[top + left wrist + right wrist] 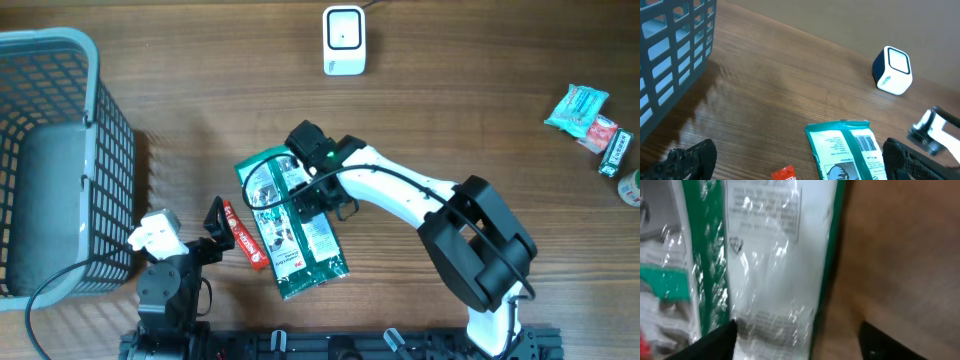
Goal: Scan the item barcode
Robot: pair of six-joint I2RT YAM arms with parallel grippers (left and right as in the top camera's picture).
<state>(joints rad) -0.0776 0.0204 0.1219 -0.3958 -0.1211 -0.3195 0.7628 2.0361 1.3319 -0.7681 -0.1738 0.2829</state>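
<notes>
Right pincer (797, 341) tips cut off low, green pkt (770, 255) print blurred.

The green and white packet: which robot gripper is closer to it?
Right. The right gripper hangs over the right edge of the green and white packet, jaws open. The left gripper sits off its left side, beside a red sachet, apart from it.

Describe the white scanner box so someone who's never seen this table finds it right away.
Start from the grey plastic basket at the left and move right along the far edge of the wooden table. The scanner stands alone, beyond the green-and-white packet; it is the only white rounded box with dark sides.
</notes>
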